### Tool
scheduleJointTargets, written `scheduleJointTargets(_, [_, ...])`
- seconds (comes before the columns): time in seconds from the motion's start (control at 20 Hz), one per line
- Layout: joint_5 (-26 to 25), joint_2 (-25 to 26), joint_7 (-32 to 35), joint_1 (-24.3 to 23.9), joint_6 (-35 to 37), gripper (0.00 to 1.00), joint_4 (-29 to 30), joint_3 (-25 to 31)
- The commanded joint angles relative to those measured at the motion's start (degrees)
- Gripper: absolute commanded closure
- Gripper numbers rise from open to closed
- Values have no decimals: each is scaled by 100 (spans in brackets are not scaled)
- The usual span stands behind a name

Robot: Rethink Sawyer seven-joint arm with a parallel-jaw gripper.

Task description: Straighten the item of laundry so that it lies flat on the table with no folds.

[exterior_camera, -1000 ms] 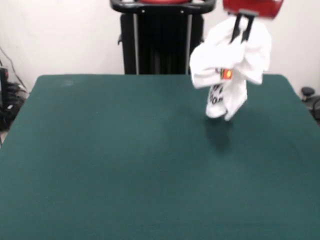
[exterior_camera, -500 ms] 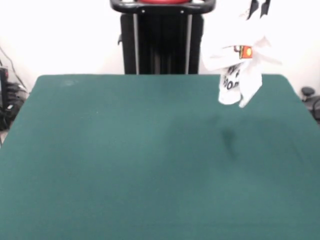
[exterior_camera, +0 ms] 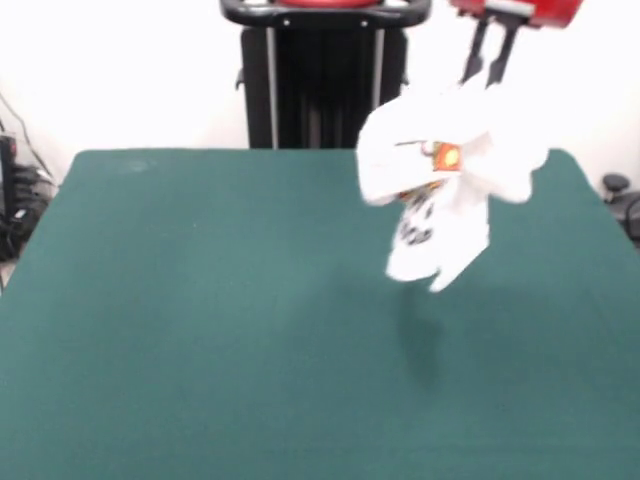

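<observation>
The white T-shirt (exterior_camera: 440, 190) hangs bunched and crumpled in the air above the right part of the green table (exterior_camera: 200, 320). A bit of orange print and black text shows on it. Its lower end hangs clear of the cloth and casts a faint shadow below. My gripper (exterior_camera: 484, 82) comes down from the top right, with its black fingers (exterior_camera: 497, 58) shut on the shirt's top. The fingertips are hidden in the fabric.
The black robot pedestal (exterior_camera: 322, 75) stands behind the table's far edge. Dark equipment sits past the table's left edge (exterior_camera: 12, 190) and right edge (exterior_camera: 622, 195).
The gripper with the shirt rose toward the top right half a second ago, then came nearer and toward the left. The shirt now hangs a bit higher and swings.
</observation>
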Motion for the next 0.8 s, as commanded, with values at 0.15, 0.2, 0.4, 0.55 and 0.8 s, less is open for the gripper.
scheduleJointTargets(0.15, [79,1401,3238,1030,-1618,100,113,-1670])
scheduleJointTargets(0.2, [183,1581,3365,1154,-1828,100,196,-1837])
scheduleJointTargets(0.4, [481,2013,3640,1269,-2658,100,560,-1909])
scheduleJointTargets(0.55, [559,2300,3816,1280,-3234,100,757,-1846])
scheduleJointTargets(0.8, [997,3354,4386,1714,-3402,100,845,-2390])
